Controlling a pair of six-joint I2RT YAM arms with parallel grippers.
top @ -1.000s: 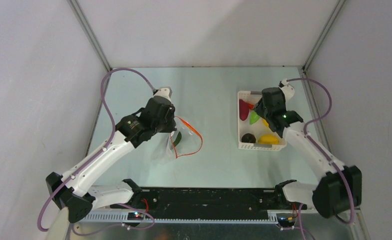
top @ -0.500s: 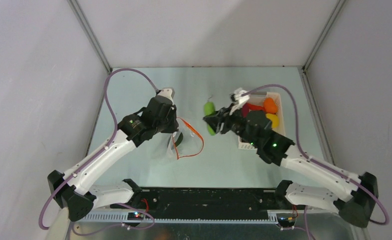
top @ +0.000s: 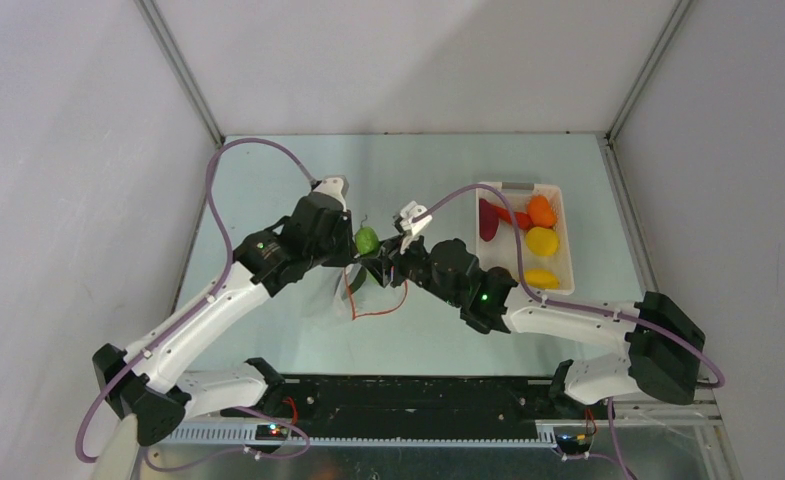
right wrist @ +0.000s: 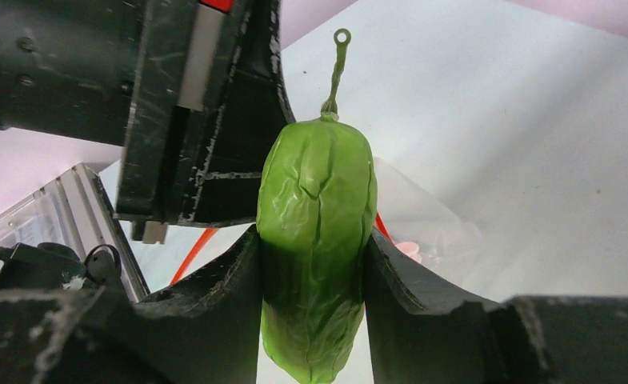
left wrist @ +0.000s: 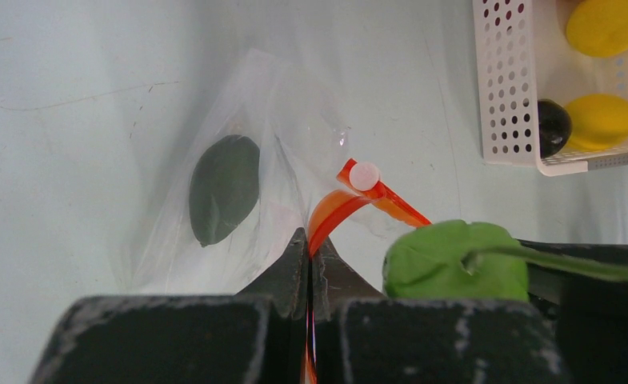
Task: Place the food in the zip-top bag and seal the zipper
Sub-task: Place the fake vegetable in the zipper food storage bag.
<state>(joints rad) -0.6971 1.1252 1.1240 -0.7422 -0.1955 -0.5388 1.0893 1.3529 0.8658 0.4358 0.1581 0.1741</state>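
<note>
The clear zip-top bag (left wrist: 214, 160) lies at the table's middle (top: 353, 295) with a dark-green piece (left wrist: 224, 188) inside. My left gripper (left wrist: 310, 248) is shut on the bag's orange-red zipper strip (left wrist: 338, 208) and holds the mouth edge up. My right gripper (right wrist: 314, 256) is shut on a bright green wrinkled vegetable (right wrist: 317, 232), held just beside the left gripper; it also shows in the top view (top: 367, 240) and the left wrist view (left wrist: 454, 260). Two yellow lemons (top: 541, 241), an orange (top: 541, 210), the red chili and a dark purple piece (top: 488, 220) lie in the white basket (top: 568, 250).
The white slotted basket stands at the right of the table and shows at the top right of the left wrist view (left wrist: 506, 88). Both arms meet at the table's middle. Grey enclosure walls surround the table.
</note>
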